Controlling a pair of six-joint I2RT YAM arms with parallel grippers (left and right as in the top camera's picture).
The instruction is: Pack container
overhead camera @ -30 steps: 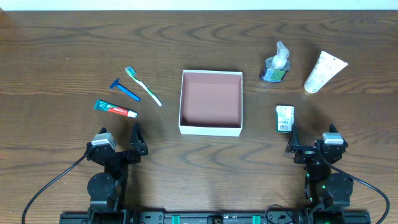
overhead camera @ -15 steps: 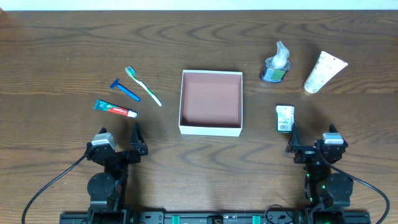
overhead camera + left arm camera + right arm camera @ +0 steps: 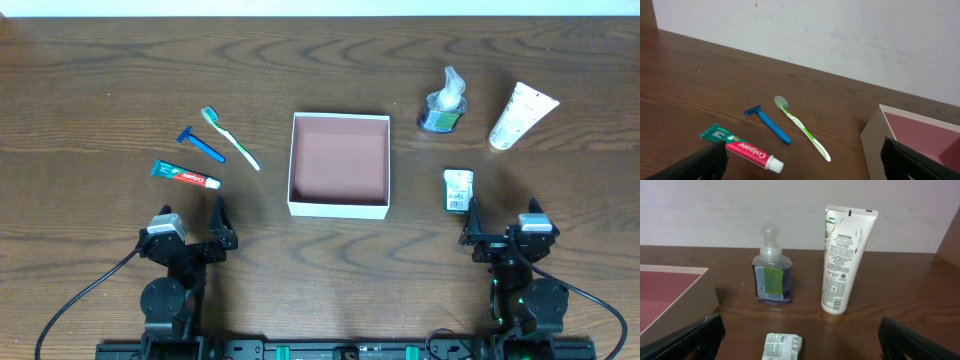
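Looking down from overhead, the container (image 3: pixel 338 209) sat at the middle of the bench (image 3: pixel 100 80): a square, shallow box, white outside and reddish-brown inside. Near the front edge, the left gripper (image 3: pixel 192 228) and right gripper (image 3: pixel 502 230) each had their fingers spread wide, touching no object.

From the left wrist, the toothpaste (image 3: pixel 742 148) read "Colgate", near a blue razor (image 3: pixel 767 125) and a green toothbrush (image 3: pixel 802 129); the container's corner showed at right.

From the right wrist, the white tube (image 3: pixel 846 260) read "PANTENE", beside a soap bottle (image 3: pixel 772 275), with a small packet (image 3: pixel 783 346) nearer.
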